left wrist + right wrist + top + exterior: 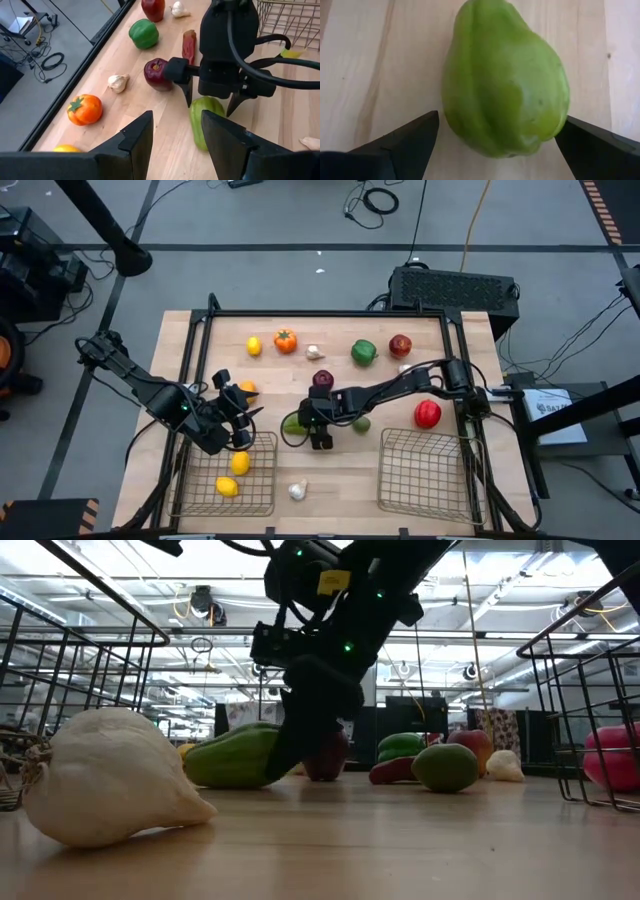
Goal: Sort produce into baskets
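Observation:
A green pear-shaped vegetable (505,85) lies on its side on the wooden table (340,470), between the two wire baskets and a little beyond them. My right gripper (210,102) slants down over it, open, one finger on each side of its broad end. The finger in the right of the right wrist view stands very close to it. My left gripper (177,140) hangs open with nothing between its fingers, above the far rim of the left basket (225,475), which holds two lemons (240,463). The right basket (425,470) stands at the near right.
A dark red apple (156,74) and a red chili (189,46) lie just beyond the green vegetable. Farther off lie a lemon (254,346), an orange fruit with a green stem (285,340), garlic (314,352), a green pepper (363,352) and a red apple (400,345). Another garlic bulb (297,491) lies between the baskets.

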`<action>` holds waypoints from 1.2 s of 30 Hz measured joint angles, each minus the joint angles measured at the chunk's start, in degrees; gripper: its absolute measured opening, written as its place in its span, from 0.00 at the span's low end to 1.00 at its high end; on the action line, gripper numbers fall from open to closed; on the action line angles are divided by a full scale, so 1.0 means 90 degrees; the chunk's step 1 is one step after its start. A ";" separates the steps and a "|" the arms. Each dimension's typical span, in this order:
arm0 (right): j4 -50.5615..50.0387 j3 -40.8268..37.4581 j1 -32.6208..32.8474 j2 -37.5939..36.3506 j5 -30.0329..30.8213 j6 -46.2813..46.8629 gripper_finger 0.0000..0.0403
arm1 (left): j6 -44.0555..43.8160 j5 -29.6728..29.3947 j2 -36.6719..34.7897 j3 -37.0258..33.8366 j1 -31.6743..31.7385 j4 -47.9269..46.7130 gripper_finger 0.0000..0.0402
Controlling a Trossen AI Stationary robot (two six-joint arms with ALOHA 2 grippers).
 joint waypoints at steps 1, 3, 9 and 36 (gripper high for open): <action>0.0024 0.0000 0.0000 0.0000 0.0000 -0.0029 0.93 | 0.0002 0.0000 0.0000 0.0000 0.0000 0.0000 0.43; 0.0064 0.0000 0.0000 -0.0025 0.0000 -0.0098 0.93 | 0.0002 0.0000 0.0000 0.0000 -0.0001 -0.0002 0.43; 0.0128 0.0000 0.0000 -0.0034 0.0002 -0.0161 0.86 | 0.0002 0.0000 0.0000 0.0000 0.0000 -0.0010 0.43; -0.1407 0.0647 0.0214 -0.0670 -0.0020 0.0090 0.77 | 0.0005 0.0003 0.0000 0.0000 0.0000 -0.0012 0.43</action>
